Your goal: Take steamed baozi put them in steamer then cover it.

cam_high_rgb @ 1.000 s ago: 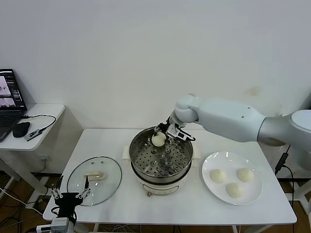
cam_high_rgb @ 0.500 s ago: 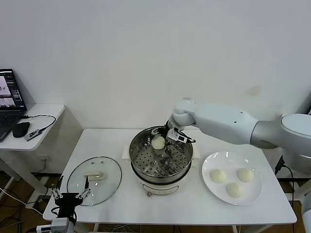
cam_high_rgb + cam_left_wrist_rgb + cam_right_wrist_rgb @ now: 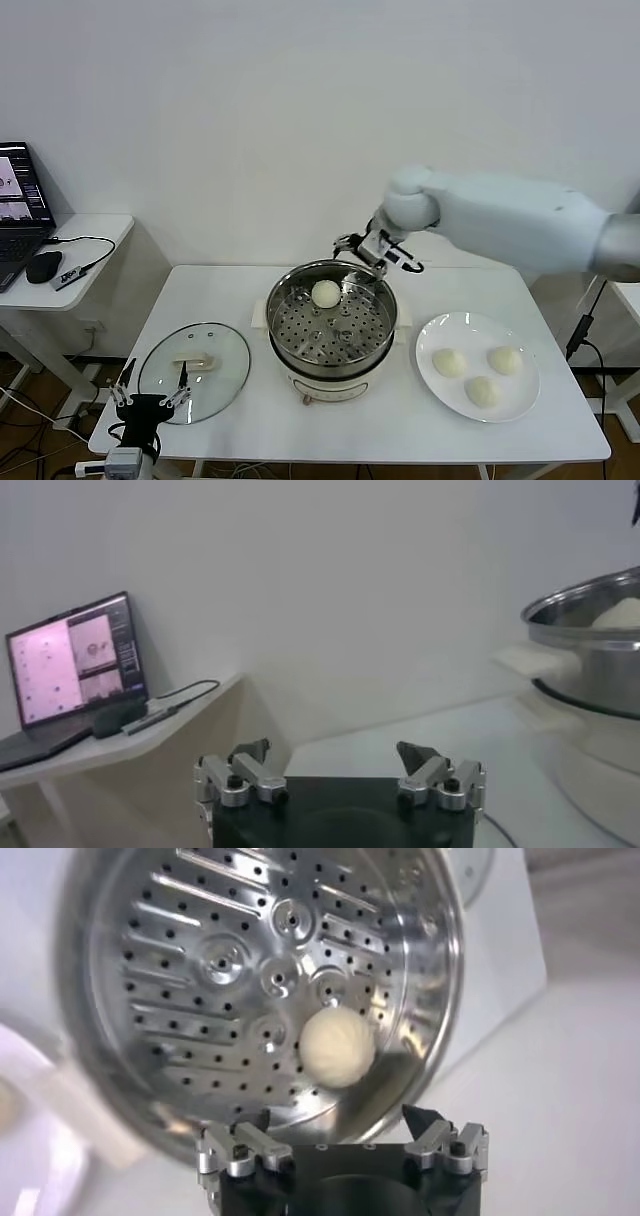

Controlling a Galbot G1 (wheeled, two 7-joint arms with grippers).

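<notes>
Overhead, head view: right tool [image 3: 365, 252], jaws spread and empty, above the steamer's [image 3: 332, 322] far rim; one baozi [image 3: 326, 292] on the tray, three [image 3: 482, 373] on the plate [image 3: 433, 335]; cover [image 3: 194, 370] flat on the table [image 3: 250, 420]. Left tool [image 3: 146, 404] parked low, jaws apart. Right wrist view: baozi [image 3: 338, 1048] lies clear beneath the tool [image 3: 343, 1133]. Left wrist view: laptop, room wall and, at the right edge, the steamer beyond the tool [image 3: 337, 765].
</notes>
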